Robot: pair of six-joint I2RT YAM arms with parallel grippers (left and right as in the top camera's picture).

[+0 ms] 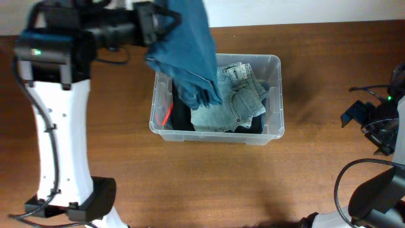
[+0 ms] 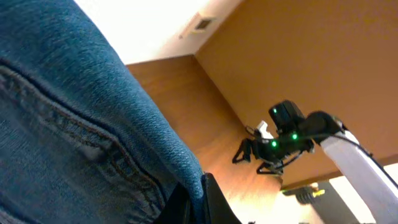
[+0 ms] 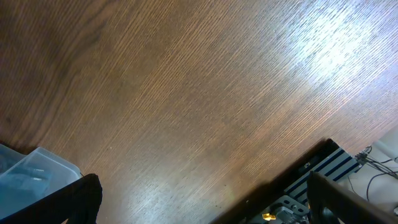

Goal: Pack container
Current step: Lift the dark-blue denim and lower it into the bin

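The container (image 1: 273, 62), a clear plastic bin, stands mid-table and holds folded light-blue jeans (image 1: 235, 96), a dark garment (image 1: 182, 118) and something red (image 1: 166, 114). My left gripper (image 1: 155, 19) is raised above the bin's left end, shut on a dark-blue denim garment (image 1: 190, 44) that hangs down over the rim. In the left wrist view the denim (image 2: 74, 124) fills the left side of the frame and is pinched between the left gripper (image 2: 198, 200) fingers. My right gripper (image 1: 370, 130) rests at the table's right edge, open and holding nothing; the right wrist view shows the right gripper (image 3: 211, 208) over bare wood.
A corner of the bin (image 3: 31, 171) shows at the lower left of the right wrist view. The right arm (image 2: 292, 134) with green lights appears in the left wrist view. Cables and a striped mount (image 3: 323, 165) lie at the table's right edge.
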